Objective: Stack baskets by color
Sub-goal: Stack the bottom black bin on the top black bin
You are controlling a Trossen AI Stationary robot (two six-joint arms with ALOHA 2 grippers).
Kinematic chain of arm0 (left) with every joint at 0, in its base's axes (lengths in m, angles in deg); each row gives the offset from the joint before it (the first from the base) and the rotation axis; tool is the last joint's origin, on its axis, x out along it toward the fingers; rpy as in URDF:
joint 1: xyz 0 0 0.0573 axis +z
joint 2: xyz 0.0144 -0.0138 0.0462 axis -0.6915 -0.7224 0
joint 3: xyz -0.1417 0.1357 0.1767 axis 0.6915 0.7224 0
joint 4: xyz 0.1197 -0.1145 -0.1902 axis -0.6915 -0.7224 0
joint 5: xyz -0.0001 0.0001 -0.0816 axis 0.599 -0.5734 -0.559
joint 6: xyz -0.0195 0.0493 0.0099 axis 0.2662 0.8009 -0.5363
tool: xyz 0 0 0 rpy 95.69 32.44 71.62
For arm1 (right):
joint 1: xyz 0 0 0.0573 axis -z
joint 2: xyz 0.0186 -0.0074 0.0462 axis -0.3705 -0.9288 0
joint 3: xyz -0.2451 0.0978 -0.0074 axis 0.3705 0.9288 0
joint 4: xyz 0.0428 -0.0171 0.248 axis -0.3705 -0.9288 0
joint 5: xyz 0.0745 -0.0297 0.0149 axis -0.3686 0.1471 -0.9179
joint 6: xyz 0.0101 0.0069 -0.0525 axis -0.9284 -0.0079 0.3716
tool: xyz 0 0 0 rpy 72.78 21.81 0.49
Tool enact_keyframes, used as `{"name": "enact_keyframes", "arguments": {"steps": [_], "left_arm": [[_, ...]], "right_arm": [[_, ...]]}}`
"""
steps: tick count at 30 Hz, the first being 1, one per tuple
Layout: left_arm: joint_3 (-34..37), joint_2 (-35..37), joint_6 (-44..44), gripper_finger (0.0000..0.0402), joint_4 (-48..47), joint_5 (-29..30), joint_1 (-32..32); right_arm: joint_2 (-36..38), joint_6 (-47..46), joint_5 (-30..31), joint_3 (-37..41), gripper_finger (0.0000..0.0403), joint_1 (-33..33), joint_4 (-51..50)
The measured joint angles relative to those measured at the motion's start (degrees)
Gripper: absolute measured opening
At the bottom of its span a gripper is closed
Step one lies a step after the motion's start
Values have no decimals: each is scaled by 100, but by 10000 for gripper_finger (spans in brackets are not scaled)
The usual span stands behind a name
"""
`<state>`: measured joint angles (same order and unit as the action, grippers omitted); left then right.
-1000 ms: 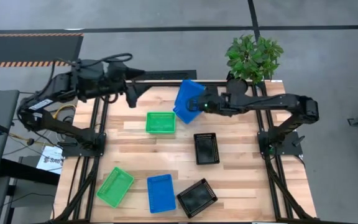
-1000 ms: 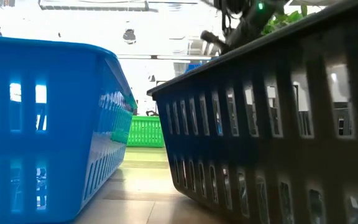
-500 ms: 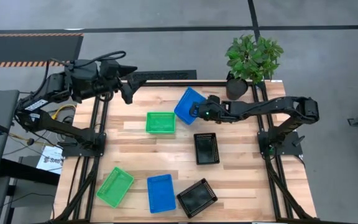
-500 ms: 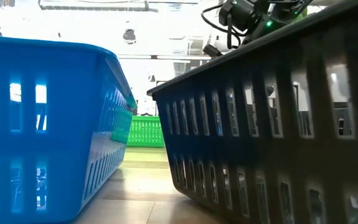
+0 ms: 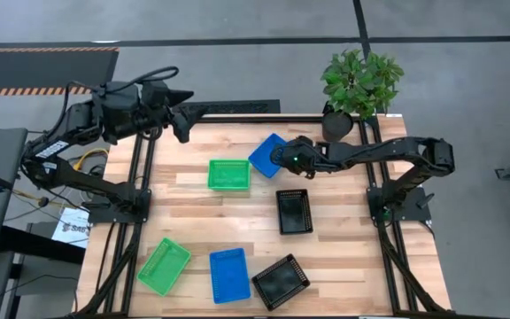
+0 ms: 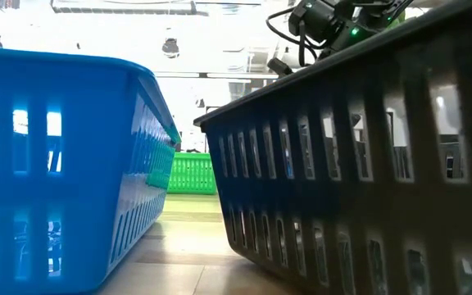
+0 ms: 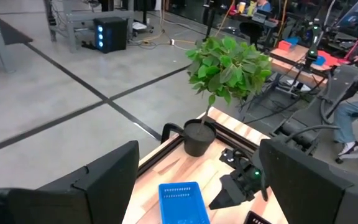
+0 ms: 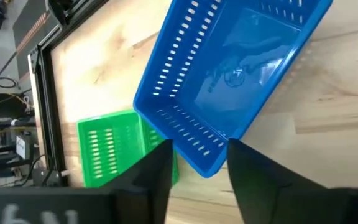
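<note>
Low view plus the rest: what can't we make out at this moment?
- Low view: a blue basket and a black basket close to the lens block most of the table; only a strip of a green basket shows between them.
- High view: whether any basket is a stack cannot be told from straight above.
- Right wrist view: the right claw is open at the far blue basket's rim; contact cannot be told.
- Left claw: open, raised, idle.

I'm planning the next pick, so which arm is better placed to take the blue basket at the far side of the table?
Right. The right end effector sits open at the rim of the blue perforated plastic basket, while the left end effector hangs open over the table's far left edge.
</note>
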<state>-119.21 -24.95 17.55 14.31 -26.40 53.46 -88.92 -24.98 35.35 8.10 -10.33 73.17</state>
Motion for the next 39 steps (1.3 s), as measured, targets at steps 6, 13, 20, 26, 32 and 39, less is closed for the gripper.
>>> {"name": "enact_keyframes", "arguments": {"steps": [6,13,20,26,32,39], "left_arm": [[0,7,-1,320,-128,-124,167],[2,110,-84,320,-1270,-1677,240],[245,125,-586,320,-2091,-1961,41],[498,271,-732,320,-2174,-2005,-148],[501,321,-829,320,-2080,-2007,-259],[501,314,-1086,320,-2163,-1776,-279]], "right_arm": [[386,603,2,-4,219,-13,-54],[1301,1828,-2006,-11,226,-518,-635],[1524,19,-1458,-7,218,-2749,-1375],[816,-1748,-454,-10,217,-4591,-1217],[-149,-1937,-437,0,217,-5269,-923],[-833,-1102,-458,-74,217,-5245,-404]]}}
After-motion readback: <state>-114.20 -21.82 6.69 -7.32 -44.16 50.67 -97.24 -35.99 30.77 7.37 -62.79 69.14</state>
